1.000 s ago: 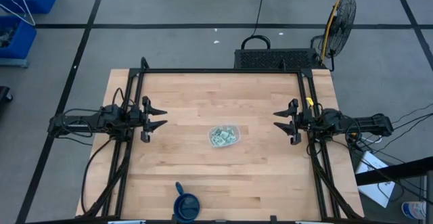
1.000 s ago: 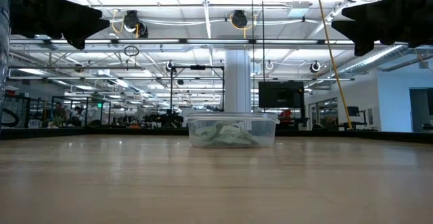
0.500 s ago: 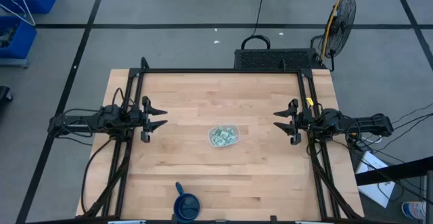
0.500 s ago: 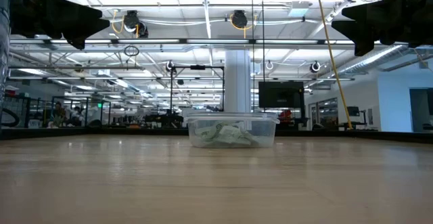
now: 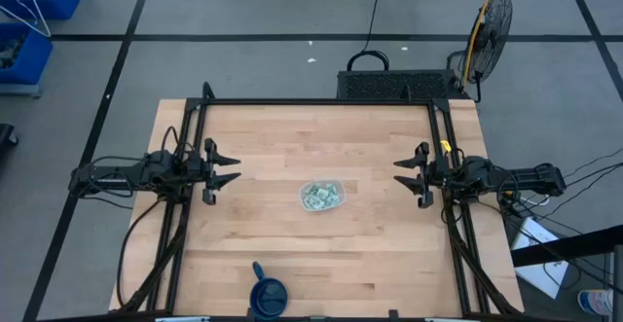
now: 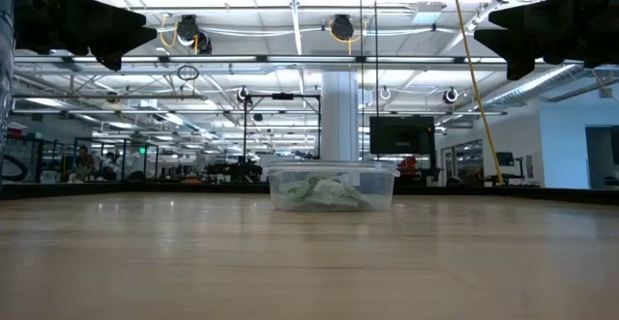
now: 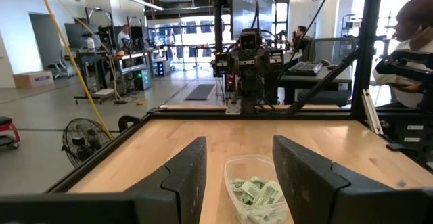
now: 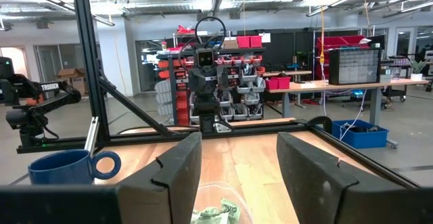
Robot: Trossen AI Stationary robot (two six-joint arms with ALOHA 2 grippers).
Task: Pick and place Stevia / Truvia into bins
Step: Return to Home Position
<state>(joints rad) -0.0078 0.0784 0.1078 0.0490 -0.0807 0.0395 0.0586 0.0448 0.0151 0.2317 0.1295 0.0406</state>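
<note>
The small clear, shallow, rounded-rectangular plastic tub [image 5: 322, 195] stands on the pale wooden table [image 5: 292, 254], about midway between the two arms and a little to the near side of the line that joins them. The pale green and white paper sachets [image 5: 318, 198] lie heaped inside it, and the low view shows them below its rim. I see no sachet on the bare wood.

The left gripper [image 5: 234, 167] hangs over the table's left side with its jaws spread and nothing between them; it points across the table toward the tub. The right gripper [image 5: 399, 171] faces it from the right side, jaws likewise spread and empty. Each wrist view shows the tub low down in the gap between that arm's own two dark fingers, so the tub lies straight ahead of both and below them, well apart from either.

The right gripper looks perhaps a shade nearer, but the difference is slight. The tub's long axis seems to run roughly along the line from arm to arm, though its rounded outline makes this hard to fix.

A dark blue round cup [image 5: 269, 295] with a handle stands at the near edge, well clear of the tub.

With every visible sachet in the tub, I judge the sorting finished; the coming move should need only a settling of the arms, with nothing to grasp.
</note>
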